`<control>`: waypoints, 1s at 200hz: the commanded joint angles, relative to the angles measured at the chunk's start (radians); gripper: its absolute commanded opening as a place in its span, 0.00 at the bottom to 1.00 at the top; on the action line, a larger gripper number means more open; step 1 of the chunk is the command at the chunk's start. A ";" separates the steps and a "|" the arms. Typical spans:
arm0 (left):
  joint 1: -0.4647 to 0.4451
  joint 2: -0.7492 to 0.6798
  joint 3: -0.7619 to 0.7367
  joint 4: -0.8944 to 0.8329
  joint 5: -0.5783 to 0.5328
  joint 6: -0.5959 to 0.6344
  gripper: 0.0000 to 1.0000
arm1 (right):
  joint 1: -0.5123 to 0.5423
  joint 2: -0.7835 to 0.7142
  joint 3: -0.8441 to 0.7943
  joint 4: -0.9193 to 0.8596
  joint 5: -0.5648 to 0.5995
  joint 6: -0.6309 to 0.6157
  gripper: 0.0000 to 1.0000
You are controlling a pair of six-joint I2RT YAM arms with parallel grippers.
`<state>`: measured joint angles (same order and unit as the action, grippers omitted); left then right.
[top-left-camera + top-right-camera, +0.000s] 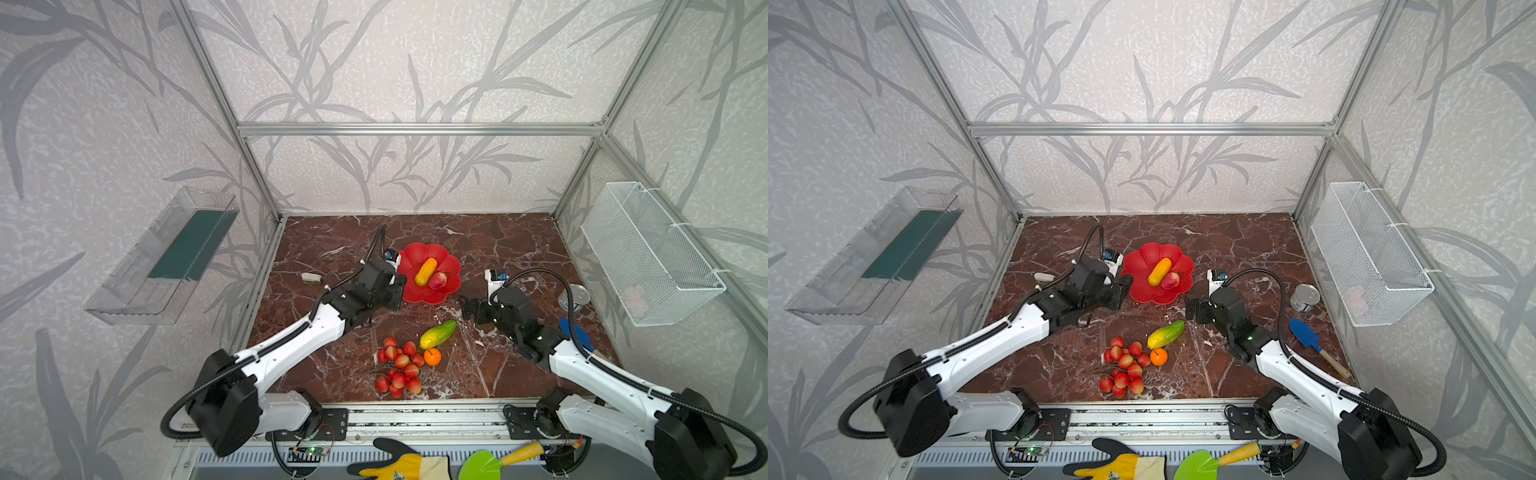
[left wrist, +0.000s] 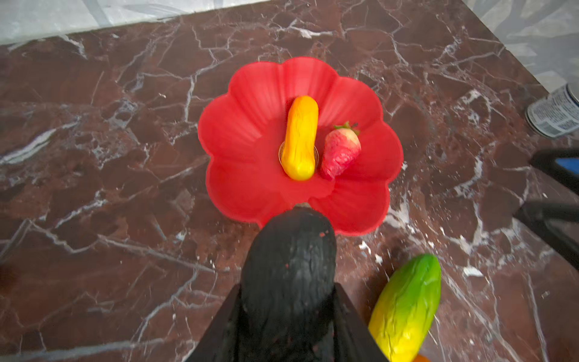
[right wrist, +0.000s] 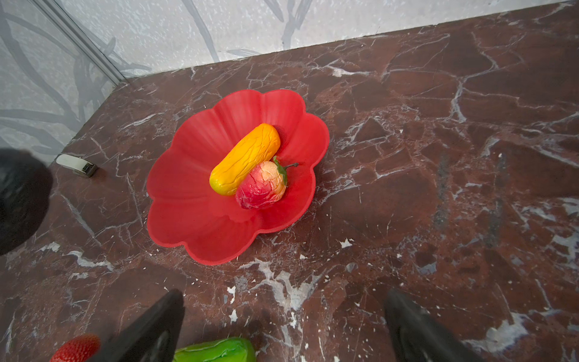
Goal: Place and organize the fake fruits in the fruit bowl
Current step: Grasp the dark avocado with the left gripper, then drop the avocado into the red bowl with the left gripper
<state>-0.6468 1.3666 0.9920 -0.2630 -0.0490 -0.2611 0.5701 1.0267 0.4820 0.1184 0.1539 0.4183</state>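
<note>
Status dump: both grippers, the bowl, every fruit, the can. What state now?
left gripper, shut on the avocado
avocado, gripped, not yet in the bowl
right gripper, open, empty
bowl, holding yellow fruit and strawberry, a small gap between them
green fruit, lying on table
orange, on table
red bunch, on table
can, upright

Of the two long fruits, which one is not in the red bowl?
The green-yellow one: it lies on the table near the small orange. The yellow-orange one lies inside the fruit bowl beside the red-pink fruit.
</note>
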 commanded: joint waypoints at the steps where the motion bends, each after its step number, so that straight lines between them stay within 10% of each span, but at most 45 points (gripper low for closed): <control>1: 0.031 0.113 0.115 0.047 0.043 0.033 0.35 | -0.003 -0.014 -0.018 0.003 -0.010 0.016 0.99; 116: 0.122 0.629 0.450 0.001 0.186 -0.036 0.37 | -0.002 -0.091 -0.063 -0.071 -0.041 0.047 0.99; 200: 0.142 0.500 0.400 0.074 0.234 -0.088 0.66 | 0.016 -0.004 -0.055 -0.043 -0.115 0.129 0.99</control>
<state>-0.5140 1.9968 1.4086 -0.2516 0.1551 -0.3317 0.5705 0.9947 0.4232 0.0628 0.0685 0.5095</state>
